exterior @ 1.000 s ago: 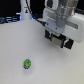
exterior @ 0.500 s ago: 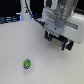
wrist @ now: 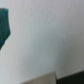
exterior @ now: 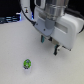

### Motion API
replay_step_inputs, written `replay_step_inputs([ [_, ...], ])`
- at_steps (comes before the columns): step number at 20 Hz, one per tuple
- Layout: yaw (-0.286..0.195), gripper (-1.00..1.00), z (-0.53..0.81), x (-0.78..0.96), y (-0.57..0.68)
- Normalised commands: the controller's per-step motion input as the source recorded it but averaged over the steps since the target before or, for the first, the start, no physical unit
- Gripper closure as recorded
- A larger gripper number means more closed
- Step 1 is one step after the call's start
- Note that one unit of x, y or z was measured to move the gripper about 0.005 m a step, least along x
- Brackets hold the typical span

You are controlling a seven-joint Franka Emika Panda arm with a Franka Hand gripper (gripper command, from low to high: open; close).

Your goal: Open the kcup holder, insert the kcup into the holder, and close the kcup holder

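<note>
The kcup [exterior: 27, 63] is a tiny bright green pod with bluish-white bits, lying on the white table toward the exterior view's lower left. My gripper [exterior: 50, 44] hangs above the table, up and to the exterior view's right of the pod and well apart from it. Its dark fingers [exterior: 56, 48] stand apart with nothing between them. A dark strip at the back left edge [exterior: 7, 20] is part of the background beyond the table, not the kcup holder. The wrist view shows mostly pale surface with a blurred teal shape [wrist: 4, 27] at one edge.
The white table [exterior: 15, 47] spreads around the pod. A white upright part [exterior: 25, 11] stands at the back left. The arm's white body [exterior: 57, 20] fills the exterior view's upper right. A dark blurred edge [wrist: 52, 79] shows in the wrist view.
My gripper has shifted slightly toward the exterior view's left and lower. The pod has not moved.
</note>
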Motion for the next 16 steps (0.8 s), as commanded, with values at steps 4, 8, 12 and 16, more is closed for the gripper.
replay_step_inputs([
  [4,-0.217,-1.0,0.01,0.08,-0.7],
  [8,-0.21,-1.0,0.0,0.04,-0.72],
  [12,-0.208,-1.0,0.01,0.21,-0.67],
  [16,-0.203,-1.0,0.0,0.54,-0.48],
])
